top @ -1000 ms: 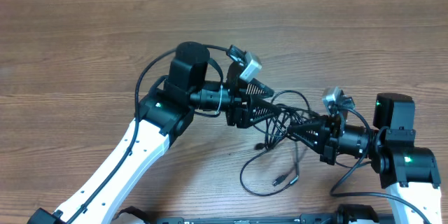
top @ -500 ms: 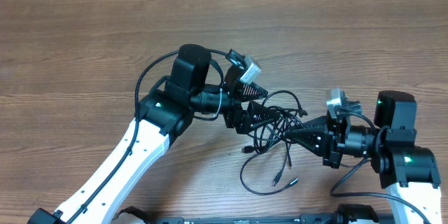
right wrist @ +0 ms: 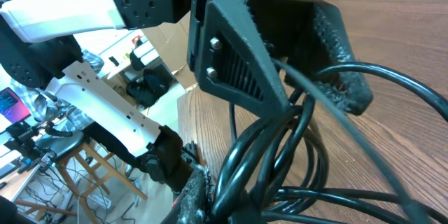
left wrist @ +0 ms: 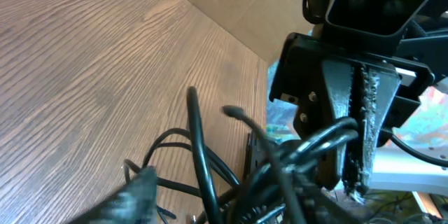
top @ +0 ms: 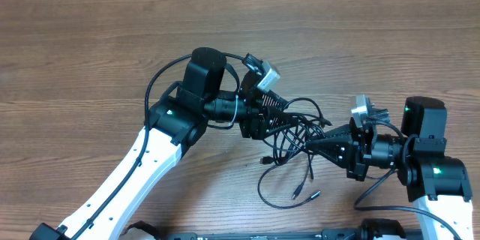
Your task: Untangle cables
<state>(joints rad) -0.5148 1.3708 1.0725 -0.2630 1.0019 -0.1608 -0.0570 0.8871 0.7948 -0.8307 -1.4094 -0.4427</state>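
Observation:
A tangle of thin black cables (top: 294, 136) hangs above the wooden table between my two arms, with loose loops and plug ends (top: 304, 192) trailing toward the front edge. My left gripper (top: 279, 120) comes in from the left and is half open around the left part of the cable bundle (left wrist: 280, 161). My right gripper (top: 319, 144) comes in from the right and is shut on the right part of the bundle (right wrist: 280, 147). The two grippers face each other a few centimetres apart, with cables stretched between them.
The wooden table (top: 90, 60) spreads around the arms. A big cable loop (top: 274, 195) hangs near the front edge below the grippers. The left arm's own black cable (top: 154, 82) arcs over its wrist.
The right gripper has risen slightly with its cables. The left gripper has barely moved. The tangle and the loose loops have shifted only a little.

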